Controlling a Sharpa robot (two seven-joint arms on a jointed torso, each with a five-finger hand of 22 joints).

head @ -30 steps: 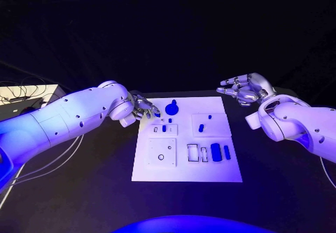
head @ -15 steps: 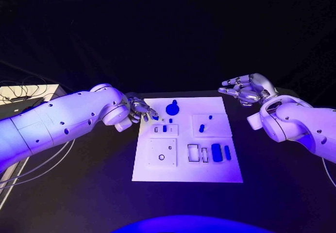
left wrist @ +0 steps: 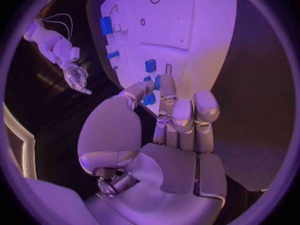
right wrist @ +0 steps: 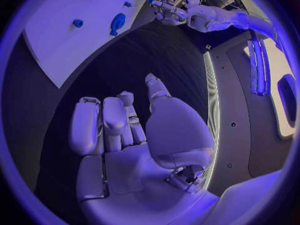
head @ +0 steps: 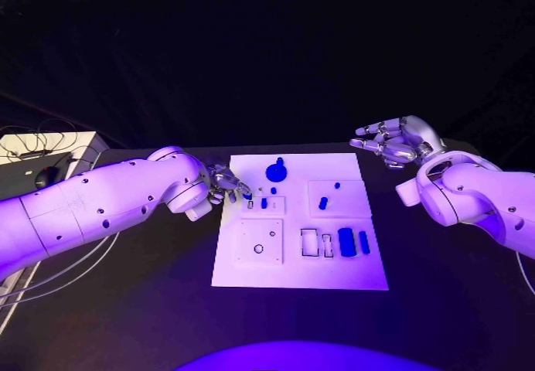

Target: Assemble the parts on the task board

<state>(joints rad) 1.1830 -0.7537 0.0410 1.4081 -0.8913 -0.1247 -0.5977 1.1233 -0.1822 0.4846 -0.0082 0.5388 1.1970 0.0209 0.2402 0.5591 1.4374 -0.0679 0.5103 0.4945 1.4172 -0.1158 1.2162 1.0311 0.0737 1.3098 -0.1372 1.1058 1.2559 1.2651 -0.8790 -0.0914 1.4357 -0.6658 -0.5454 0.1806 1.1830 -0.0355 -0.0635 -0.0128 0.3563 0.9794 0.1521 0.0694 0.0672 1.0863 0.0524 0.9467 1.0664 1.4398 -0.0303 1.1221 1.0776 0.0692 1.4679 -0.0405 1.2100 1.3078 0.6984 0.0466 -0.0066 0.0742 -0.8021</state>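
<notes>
The left hand (head: 229, 186) has shifted a little nearer along the left edge of the white board (head: 299, 272) since a second ago. Its fingers (left wrist: 167, 96) reach over that edge with a small blue part (head: 263, 203) held in them. The right hand (head: 393, 141) hovers off the board's far right corner, fingers loosely curled, empty.

Lab test bench: black table (head: 134, 309), dark backdrop, loose cables (head: 33, 143), white task board (head: 251, 274).
</notes>
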